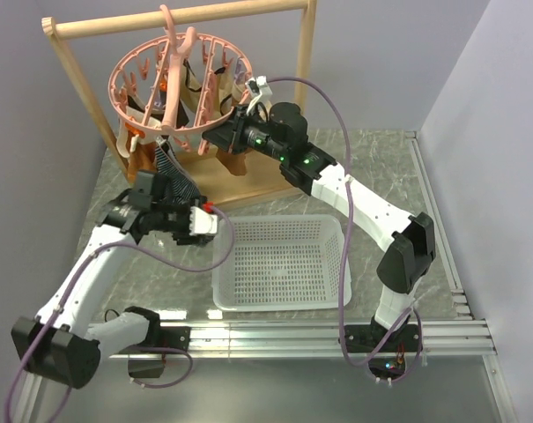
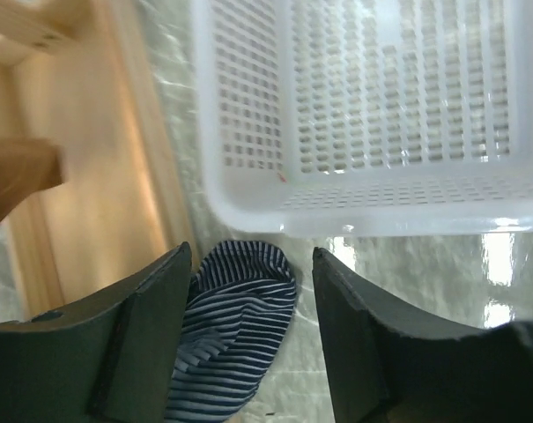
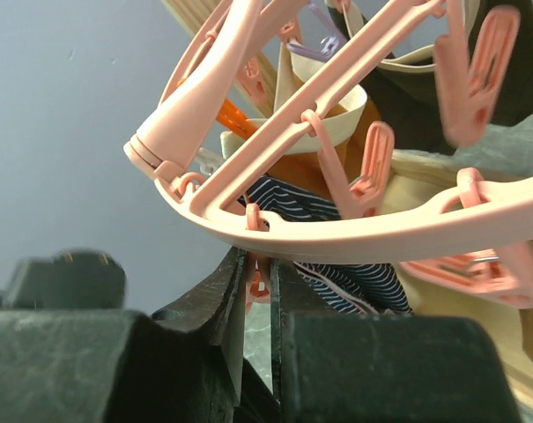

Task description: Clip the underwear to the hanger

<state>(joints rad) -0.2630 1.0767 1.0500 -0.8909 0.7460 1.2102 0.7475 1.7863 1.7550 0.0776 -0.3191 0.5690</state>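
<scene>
The pink ring hanger [image 1: 125,66] hangs from the wooden rack. The navy striped underwear [image 1: 169,163] hangs below the ring's near edge, down towards my left gripper [image 1: 167,182]. In the left wrist view the left gripper [image 2: 253,256] is open, and the underwear's end [image 2: 235,326] sits between its fingers, against the left finger. My right gripper [image 1: 216,134] is at the ring's right side. In the right wrist view it [image 3: 257,262] is shut on a small pink clip [image 3: 262,284] under the hanger ring [image 3: 336,233]. The underwear [image 3: 354,278] shows just behind that clip.
A white plastic basket [image 1: 279,218] stands in the table's middle, right of the left gripper; its wall [image 2: 381,207] is close in the left wrist view. The rack's wooden base [image 1: 240,181] and top bar [image 1: 178,18] stand behind. Brown and tan garments [image 1: 141,159] hang from the hanger.
</scene>
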